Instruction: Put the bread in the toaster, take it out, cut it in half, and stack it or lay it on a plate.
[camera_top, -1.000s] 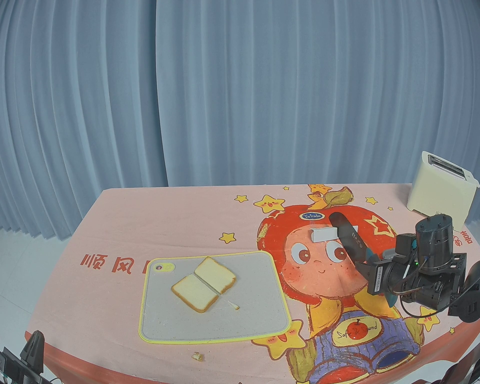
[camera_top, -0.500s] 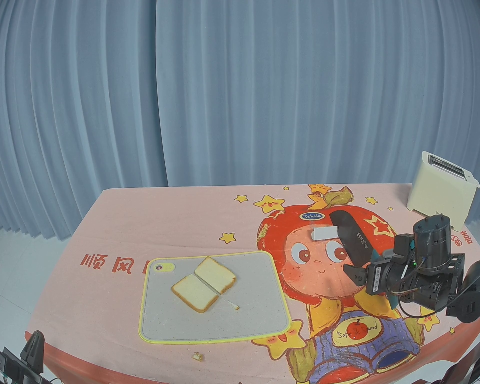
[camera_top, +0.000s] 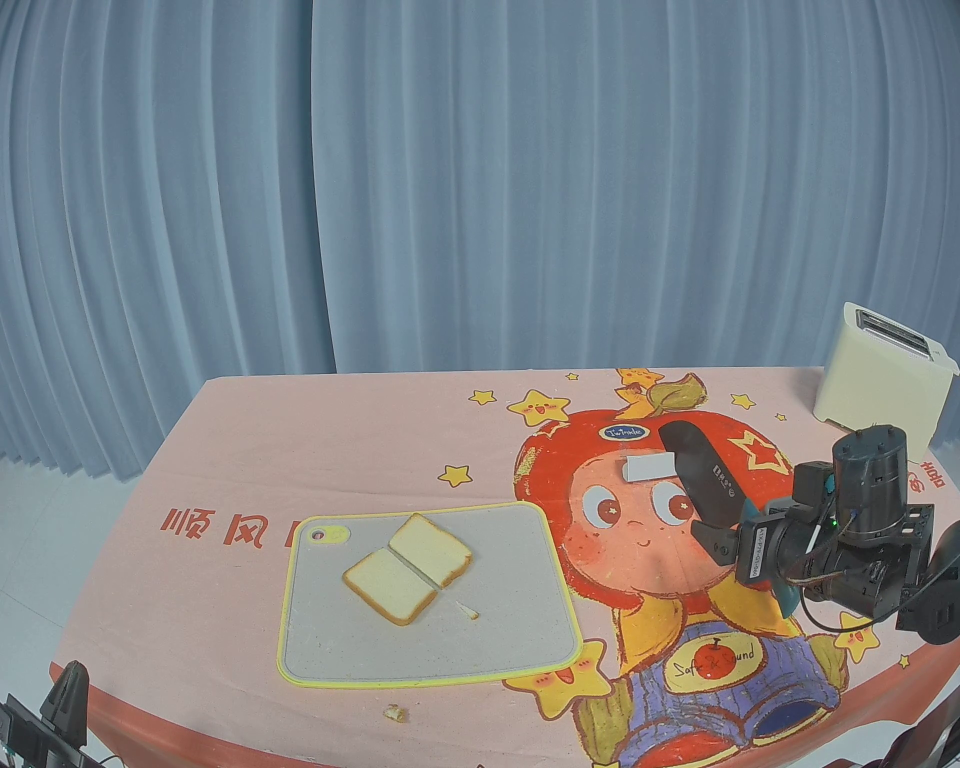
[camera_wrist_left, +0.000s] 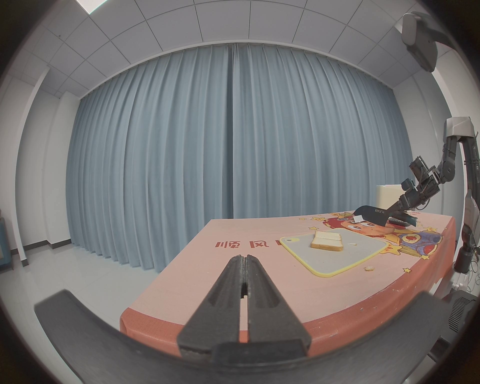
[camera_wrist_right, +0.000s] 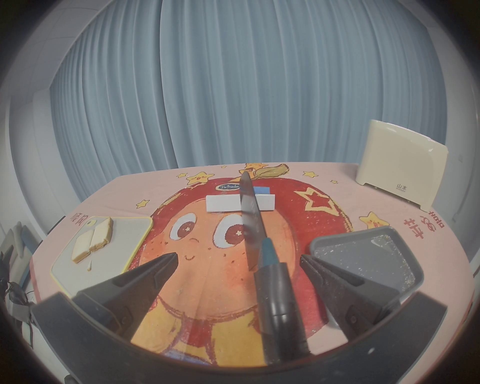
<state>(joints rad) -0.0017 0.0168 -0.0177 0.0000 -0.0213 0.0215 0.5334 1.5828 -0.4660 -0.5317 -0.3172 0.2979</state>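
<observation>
R fingers (camera_wrist_right: 145, 285) spread wide, one each side of knife (camera_wrist_right: 260, 250) handle, clear gaps both sides. R gripper (camera_wrist_right: 237, 259) over right part of table (camera_top: 300, 440), toward near edge. Blade points far-left, passing a white block (camera_top: 650, 467); contact w/ block or cloth: can't tell. L gripper (camera_wrist_left: 244, 257) off near-left corner, fingers pressed together, nothing btwn them. Bread (camera_top: 407, 568) in 2 halves, side by side, meeting along the cut, on board (camera_top: 500, 640), near-centre, well left of knife. Crumb (camera_top: 467, 609) on board just right of bread; another on cloth at near edge. Toaster (camera_top: 885, 375) far-right corner. Grey tray (camera_wrist_right: 365, 255) just right of R gripper.
</observation>
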